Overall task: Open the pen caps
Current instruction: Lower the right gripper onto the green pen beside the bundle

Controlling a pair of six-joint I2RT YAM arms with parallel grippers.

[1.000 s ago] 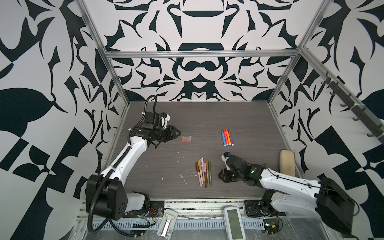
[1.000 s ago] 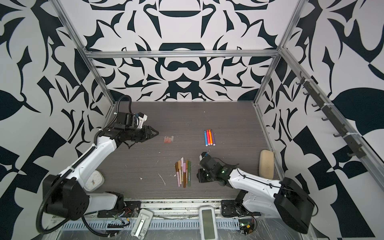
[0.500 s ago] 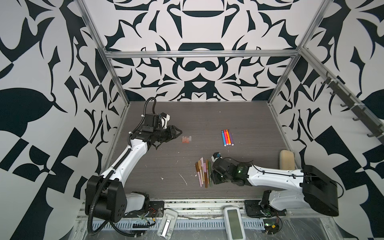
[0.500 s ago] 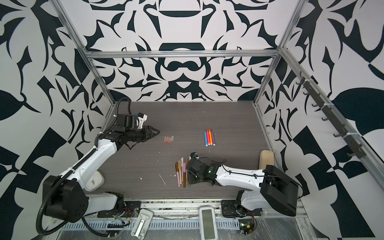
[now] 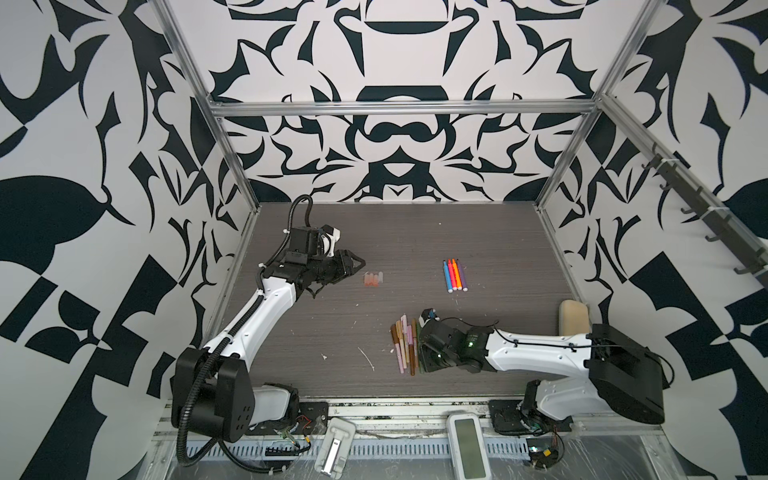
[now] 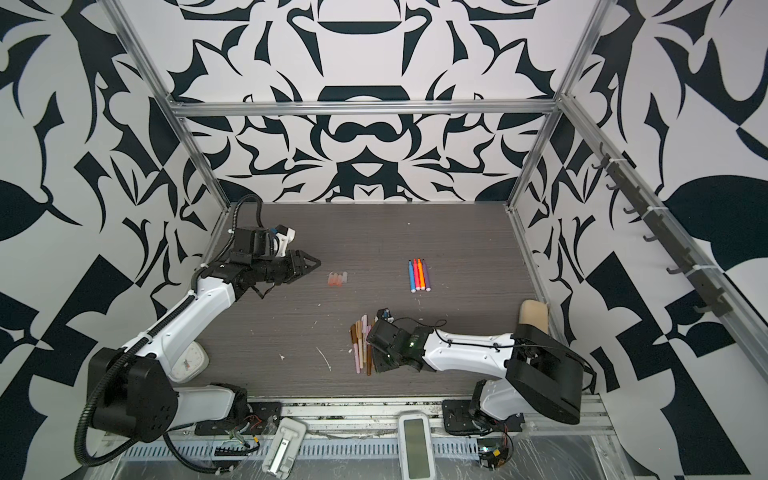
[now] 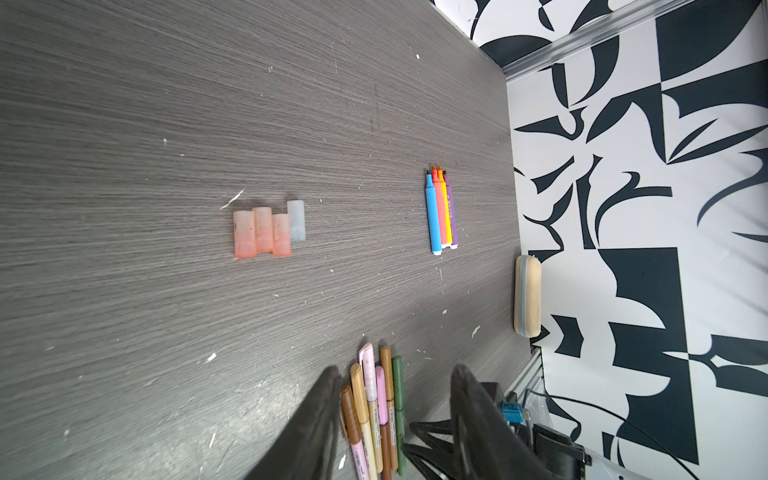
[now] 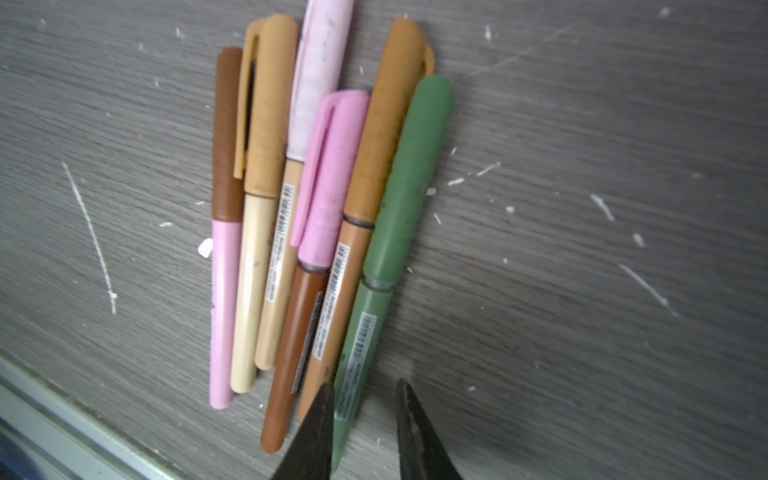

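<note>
Where the green pen (image 8: pixel 399 187) ends, the right gripper (image 8: pixel 365 432) straddles it, jaws apart.

Dark grey wood-grain table (image 5: pixel 478 232), scuffed, small white flecks (image 8: pixel 457 181) scattered all over, one long white sliver (image 5: pixel 366 359) near the front. Beige oblong case (image 5: pixel 573 318) at the right edge, against the wall. White square dial unit (image 6: pixel 191 363) at the left edge (timer or scale, can't tell). Black-and-white patterned walls (image 5: pixel 395 41), aluminium frame bar (image 5: pixel 399 109), dark hook rail (image 5: pixel 715 217) on the right wall. White screen unit (image 5: pixel 468 446) and white clip-like unit (image 5: pixel 334 446) on the front ledge.
</note>
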